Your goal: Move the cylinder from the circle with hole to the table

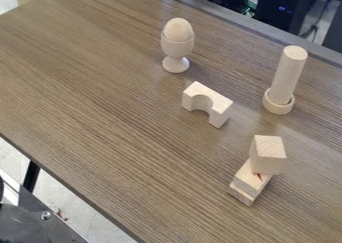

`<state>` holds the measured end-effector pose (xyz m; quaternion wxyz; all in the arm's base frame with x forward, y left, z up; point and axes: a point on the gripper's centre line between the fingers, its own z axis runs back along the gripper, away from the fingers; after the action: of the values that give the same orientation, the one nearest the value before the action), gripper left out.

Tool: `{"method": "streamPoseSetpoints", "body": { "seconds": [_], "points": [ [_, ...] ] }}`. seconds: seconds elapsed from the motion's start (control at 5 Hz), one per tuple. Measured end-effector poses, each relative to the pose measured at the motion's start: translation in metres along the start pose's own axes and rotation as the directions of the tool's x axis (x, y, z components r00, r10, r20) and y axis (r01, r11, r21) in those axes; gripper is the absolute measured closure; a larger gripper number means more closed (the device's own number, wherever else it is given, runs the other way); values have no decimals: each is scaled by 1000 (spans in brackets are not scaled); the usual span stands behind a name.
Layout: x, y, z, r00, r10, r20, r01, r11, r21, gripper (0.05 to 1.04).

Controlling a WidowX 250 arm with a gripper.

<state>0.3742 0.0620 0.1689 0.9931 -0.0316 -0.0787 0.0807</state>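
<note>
A pale wooden cylinder point(288, 74) stands upright at the right of the camera view, its lower end inside a small round wooden ring point(278, 102), the circle with hole. The ring rests on the brown wood-grain table point(107, 102). The ring's wall surrounds the cylinder's base.
An egg-shaped piece in a wooden cup point(177, 46) stands at the upper middle. Below it is an arch block point(206, 104). Stacked blocks point(268, 155) stand at the lower right. The table's far edge runs behind the cylinder.
</note>
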Motion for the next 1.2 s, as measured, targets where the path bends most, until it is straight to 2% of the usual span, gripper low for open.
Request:
{"method": "streamPoseSetpoints", "body": {
  "seconds": [0.2,0.4,0.8,1.2],
  "points": [
    [-3,1,-15,999,5,-44,-5,1000,-1,84],
    [-2,-19,-17,997,-65,-47,65,998,0,84],
    [4,-82,-5,968,-251,-5,251,968,-6,84],
    [-3,-117,-19,932,-361,-42,359,933,-37,84]
  ]
}}
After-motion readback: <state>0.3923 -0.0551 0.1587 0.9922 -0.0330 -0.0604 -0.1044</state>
